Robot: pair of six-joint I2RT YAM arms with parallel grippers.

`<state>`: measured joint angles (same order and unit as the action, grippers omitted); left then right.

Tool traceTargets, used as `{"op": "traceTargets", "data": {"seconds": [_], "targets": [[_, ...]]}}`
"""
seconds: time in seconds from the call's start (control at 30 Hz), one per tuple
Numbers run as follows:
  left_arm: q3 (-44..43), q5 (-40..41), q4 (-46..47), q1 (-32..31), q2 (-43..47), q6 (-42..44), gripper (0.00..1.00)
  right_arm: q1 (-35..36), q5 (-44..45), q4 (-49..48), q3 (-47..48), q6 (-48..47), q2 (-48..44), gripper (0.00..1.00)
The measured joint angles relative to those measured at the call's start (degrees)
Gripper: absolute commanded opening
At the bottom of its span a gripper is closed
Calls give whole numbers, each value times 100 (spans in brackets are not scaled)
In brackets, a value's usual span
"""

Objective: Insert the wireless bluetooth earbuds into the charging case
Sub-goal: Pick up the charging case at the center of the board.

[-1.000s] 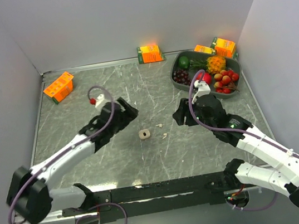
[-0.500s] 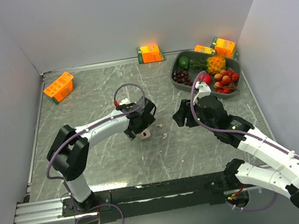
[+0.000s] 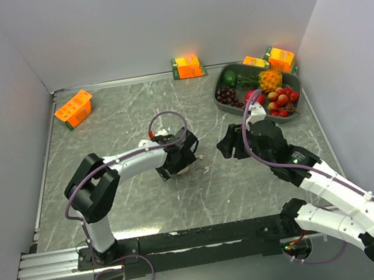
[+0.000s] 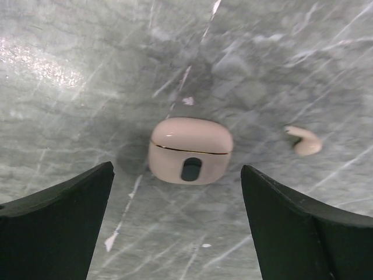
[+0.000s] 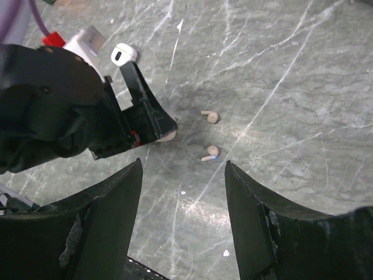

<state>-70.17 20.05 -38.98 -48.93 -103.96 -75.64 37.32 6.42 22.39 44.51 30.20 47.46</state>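
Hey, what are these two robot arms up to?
They are meant to put tiny earbuds into a charging case. The left arm has its open jaws on either side of the small pale case on the table, not touching it. Two earbuds lie loose on the table beside the case, so neither is in yet. The right arm hovers close by, jaws open and holding nothing.

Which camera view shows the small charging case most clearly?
The left wrist view: the charging case lies whole and unobstructed at the centre. In the top view the left pincer hides nearly all of it; the right wrist view shows only its edge under that pincer.
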Motion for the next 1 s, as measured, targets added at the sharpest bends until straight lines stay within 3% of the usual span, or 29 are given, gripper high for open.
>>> {"op": "traceTargets", "data": {"seconds": [0.23,0.67,1.0], "targets": [[127,-20,157,-17,-7,404,94,0,0,4,-85,2,-61,66],[85,2,251,-20,-216,1003,76,-9,17,42,-184,4,-105,66],[-155,146,42,-44,-428,1182,81,-9,20,39,-192,11,-131,66]]}}
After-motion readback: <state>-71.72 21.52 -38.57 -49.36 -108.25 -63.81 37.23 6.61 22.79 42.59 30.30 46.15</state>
